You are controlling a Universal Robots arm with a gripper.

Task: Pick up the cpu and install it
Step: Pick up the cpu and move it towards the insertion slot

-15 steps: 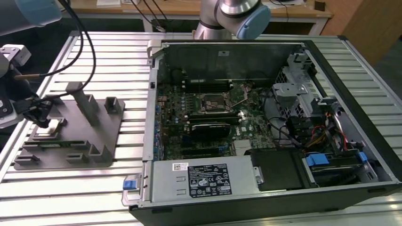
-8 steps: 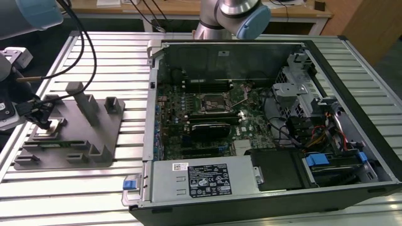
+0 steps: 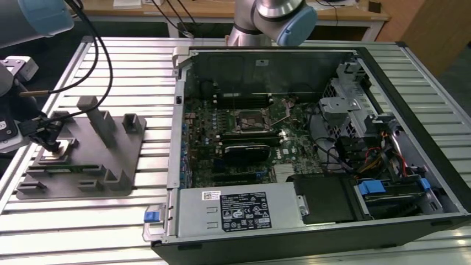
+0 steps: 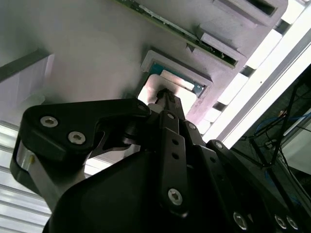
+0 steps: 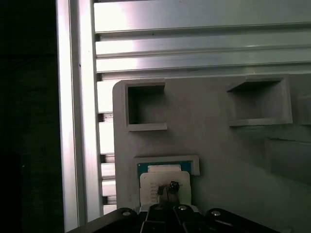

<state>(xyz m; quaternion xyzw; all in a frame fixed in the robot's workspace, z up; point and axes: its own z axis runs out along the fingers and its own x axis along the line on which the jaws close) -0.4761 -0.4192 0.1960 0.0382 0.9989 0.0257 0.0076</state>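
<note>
The cpu (image 3: 65, 147), a small flat square with a shiny top, lies in a shallow framed nest at the exterior view's left end of the grey plastic tray (image 3: 127, 160). My gripper (image 3: 52, 144) stands straight over it. In both wrist views the fingertips are pressed together, and they are down at the middle of the cpu's bright top (image 5: 151, 180) (image 4: 149, 91). The gripper (image 5: 166, 187) (image 4: 165, 95) is shut, with its tips far narrower than the chip. The black-framed socket (image 3: 246, 122) sits on the motherboard inside the open computer case.
The tray has tall upright posts (image 3: 99, 124) and square pockets (image 5: 145, 107) close to the gripper. The open computer case (image 3: 309, 221) fills the exterior view's right. Slatted aluminium table (image 3: 442, 99) lies beneath everything. A green board edge (image 4: 170, 24) sits in a tray slot.
</note>
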